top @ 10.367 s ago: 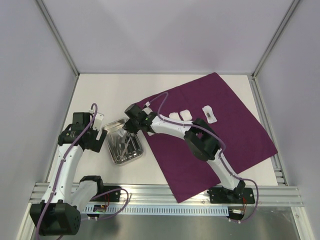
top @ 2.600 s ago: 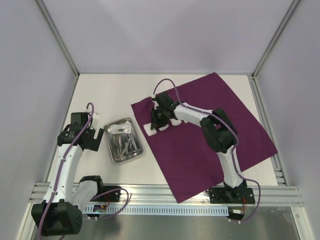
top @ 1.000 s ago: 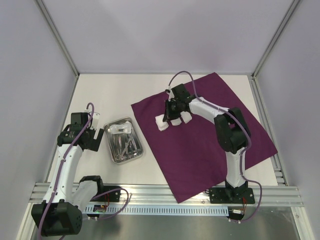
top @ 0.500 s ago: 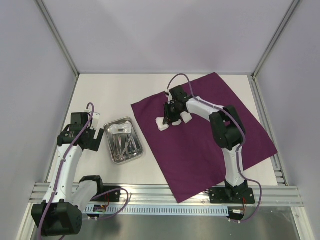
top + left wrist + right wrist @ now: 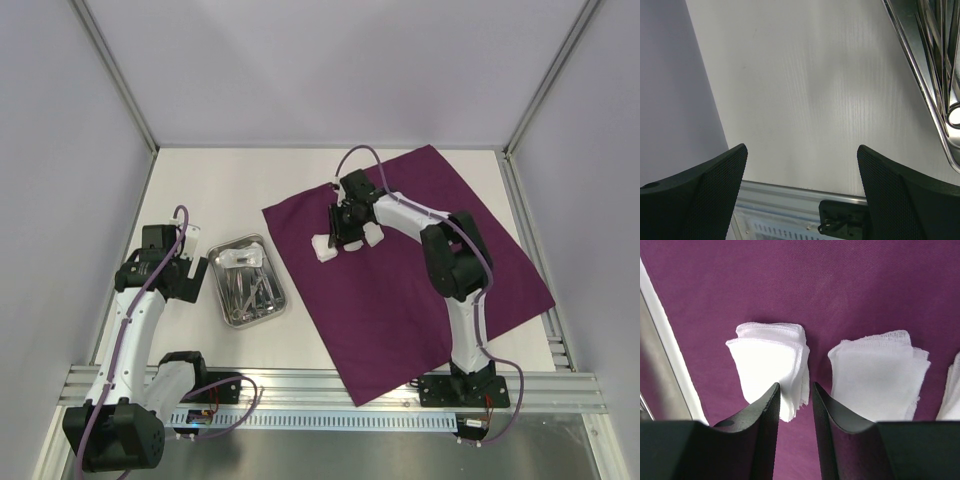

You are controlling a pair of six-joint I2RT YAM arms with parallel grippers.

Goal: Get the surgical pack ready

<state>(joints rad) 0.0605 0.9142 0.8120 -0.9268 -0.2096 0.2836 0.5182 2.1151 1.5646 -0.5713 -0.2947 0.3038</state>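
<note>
The dark purple cloth (image 5: 420, 270) lies spread flat on the table's right side. White gauze pads lie on its upper left part, one at the left (image 5: 323, 248) and one further right (image 5: 372, 233). My right gripper (image 5: 343, 238) hovers low over them. In the right wrist view its fingertips (image 5: 796, 387) stand a narrow gap apart, with the frayed edge of the left pad (image 5: 767, 365) in the gap and not clamped. A second pad (image 5: 880, 372) lies beside it. The shiny steel tray (image 5: 228, 300) with instruments (image 5: 250, 288) sits left of the cloth. My left gripper (image 5: 185, 275) is open and empty beside the tray.
A small white packet (image 5: 240, 258) lies in the tray's far end. The tray's rim (image 5: 920, 75) shows at the right of the left wrist view, with bare table between the open fingers (image 5: 802, 150). The aluminium rail (image 5: 330, 385) runs along the near edge, and walls enclose the table.
My right gripper has moved from the tray to the left gauze pad. The tray and the left arm have not moved.
</note>
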